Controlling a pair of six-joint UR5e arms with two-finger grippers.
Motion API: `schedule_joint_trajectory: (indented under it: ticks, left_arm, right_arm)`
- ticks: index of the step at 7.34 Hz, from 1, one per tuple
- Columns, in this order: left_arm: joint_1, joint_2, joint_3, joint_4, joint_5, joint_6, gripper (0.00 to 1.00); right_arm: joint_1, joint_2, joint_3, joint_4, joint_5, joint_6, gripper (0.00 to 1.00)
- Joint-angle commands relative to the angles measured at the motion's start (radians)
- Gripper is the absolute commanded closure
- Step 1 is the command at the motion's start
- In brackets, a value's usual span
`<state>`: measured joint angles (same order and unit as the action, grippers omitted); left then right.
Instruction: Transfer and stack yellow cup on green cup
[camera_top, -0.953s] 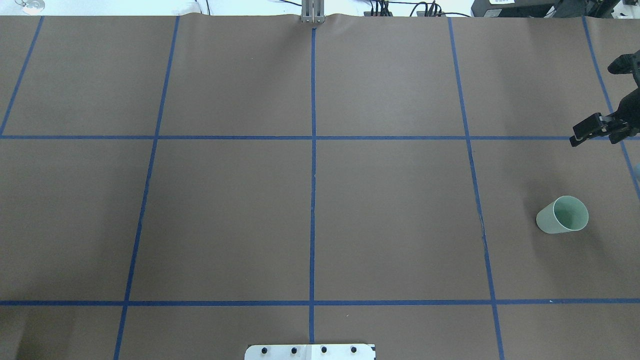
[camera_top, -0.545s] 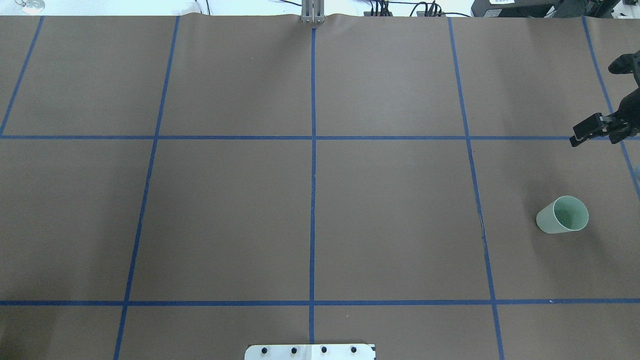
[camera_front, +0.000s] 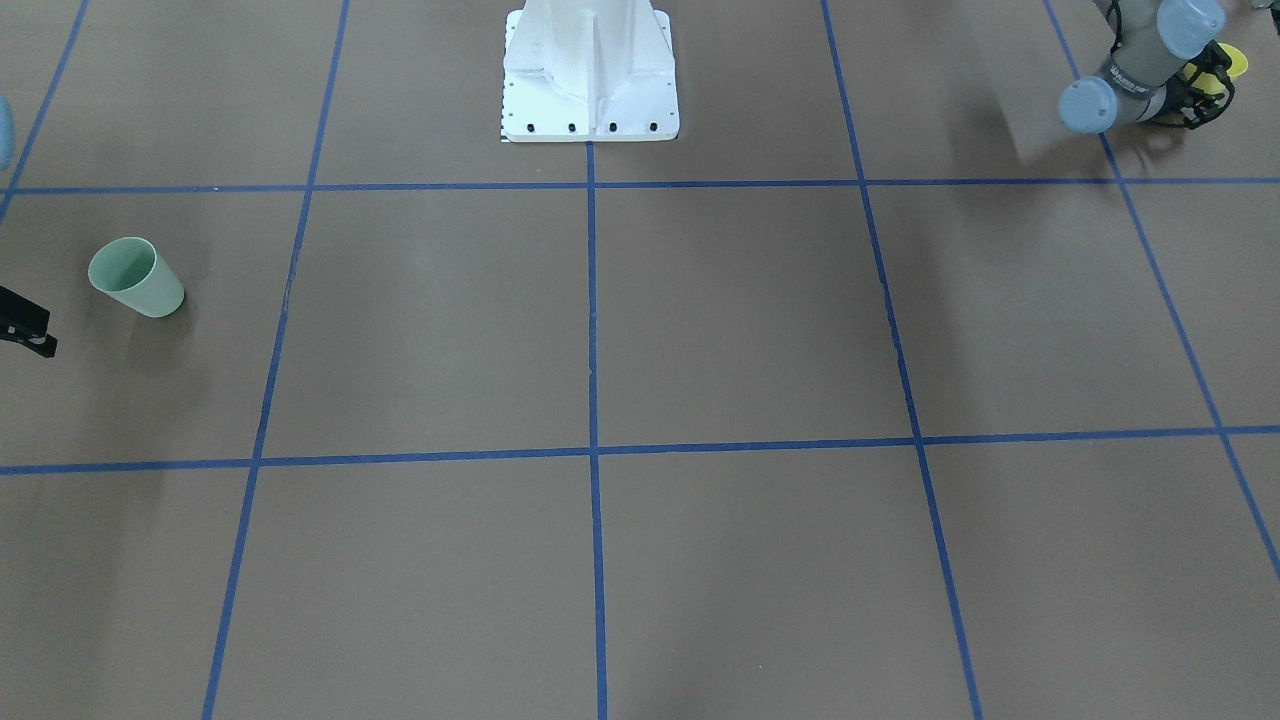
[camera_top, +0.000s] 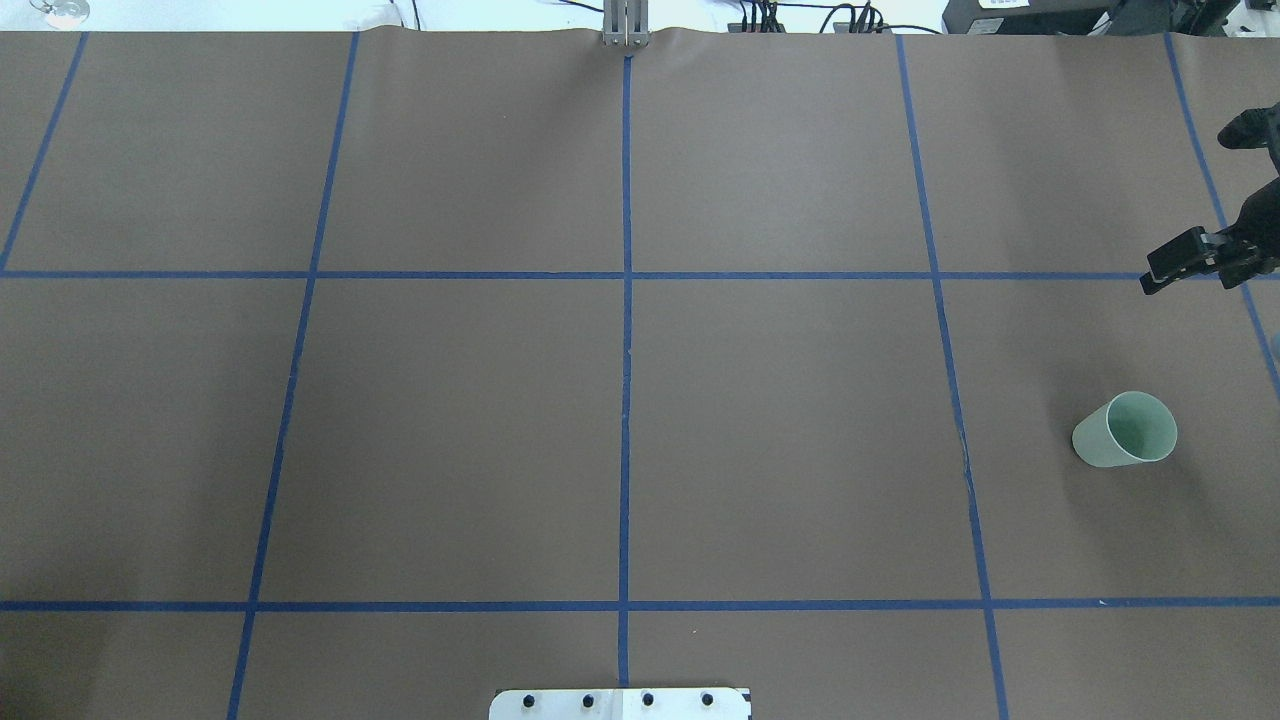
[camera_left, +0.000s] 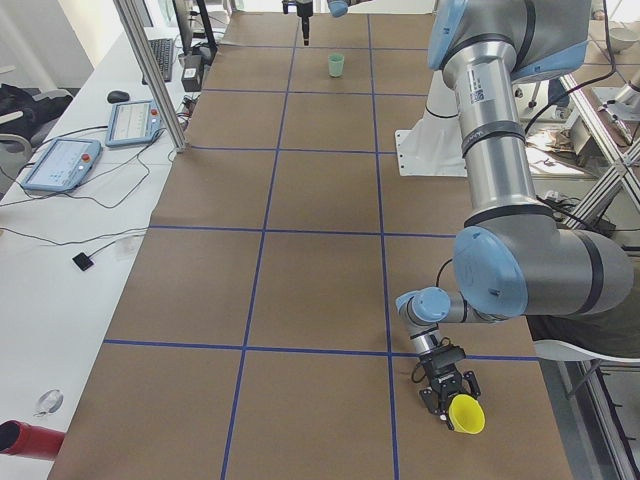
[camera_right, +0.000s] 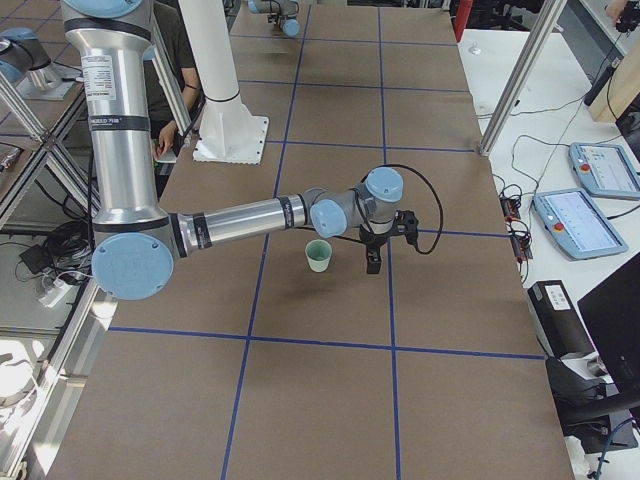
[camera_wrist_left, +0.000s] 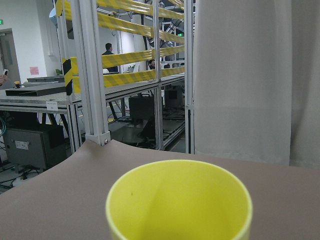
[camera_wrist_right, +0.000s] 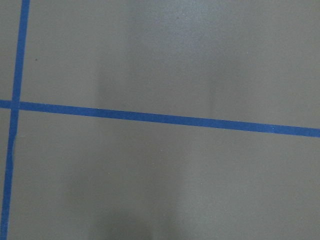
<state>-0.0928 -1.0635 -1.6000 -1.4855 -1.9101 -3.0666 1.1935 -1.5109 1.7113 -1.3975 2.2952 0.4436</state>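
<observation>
Yellow cup (camera_left: 466, 414) stands upright at the left end of the table (camera_top: 450, 430), between the jaws of the left gripper (camera_left: 450, 393); whether they press on it I cannot tell. The green cup (camera_top: 1125, 430) stands well apart at the right end, near the right gripper (camera_top: 1162, 270), which looks open and empty. The pickup seems to be the step in hand; next it needs a firm grip and a lift.

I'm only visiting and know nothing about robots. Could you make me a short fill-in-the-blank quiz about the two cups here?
1. The yellow cup sits at the tip of the robot's ___ arm.
2. The green cup stands ___ on the table, mouth up.
3. The right gripper hangs beside the ___ cup without touching it.
Missing words: left; upright; green.
</observation>
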Motion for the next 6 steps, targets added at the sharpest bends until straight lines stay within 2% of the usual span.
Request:
schedule_joint_trajectory:
  ticks: [1, 3, 5, 6]
  left_arm:
    - [-0.002, 0.077, 0.014, -0.054, 0.057, 0.098, 0.94]
    - [-0.04, 0.1, 0.038, -0.062, 0.153, 0.214, 0.94]
    - [-0.288, 0.077, 0.04, -0.061, 0.357, 0.47, 0.93]
    - [-0.414, 0.021, 0.04, -0.061, 0.446, 0.603, 0.93]
  right_arm:
    - [0.0, -0.003, -0.001, 0.0, 0.003, 0.001, 0.0]
    - [0.0, -0.003, -0.002, 0.0, 0.006, 0.001, 0.0]
    - [0.0, -0.006, -0.002, 0.0, 0.006, 0.001, 0.0]
    - [0.0, -0.006, -0.002, 0.0, 0.006, 0.001, 0.0]
